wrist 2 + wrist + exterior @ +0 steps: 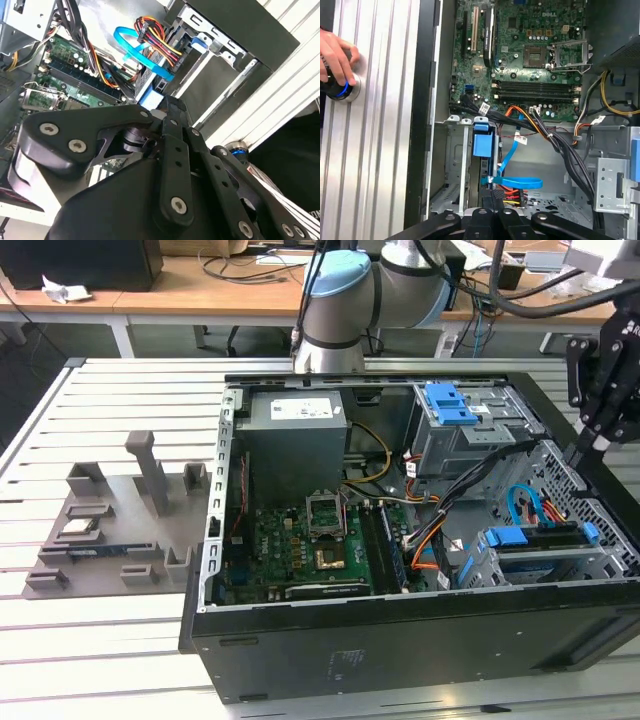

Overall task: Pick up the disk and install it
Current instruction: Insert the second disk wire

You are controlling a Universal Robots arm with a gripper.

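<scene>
The disk point(540, 540) sits on edge in the lower drive cage point(600, 560) of the opened computer case point(400, 640), at the exterior view's right; its blue caddy frame lines up with the cage's slot, so it looks seated or very nearly so, though I cannot tell whether it has latched. In the first wrist view the blue caddy end point(482, 142) stands between the cage's metal rails, with a blue data cable point(517, 181) looped just beside it and a bundle of orange, red and yellow power leads point(512, 192) close by, presumably kept near so they can reach the drive's connectors. The tool point(590, 445) hangs over the case's edge above that cage; in the second wrist view its black linkage point(172, 150) points toward the bay, and its fingers point(492, 200) appear drawn together with nothing seen between them, so it seems to have hold of nothing. The case lies on its side on the slatted desk point(100, 390), leaving the bays open from above. A person's hand point(335, 55) rests on a blue-ringed button point(337, 90) on the desk.
</scene>
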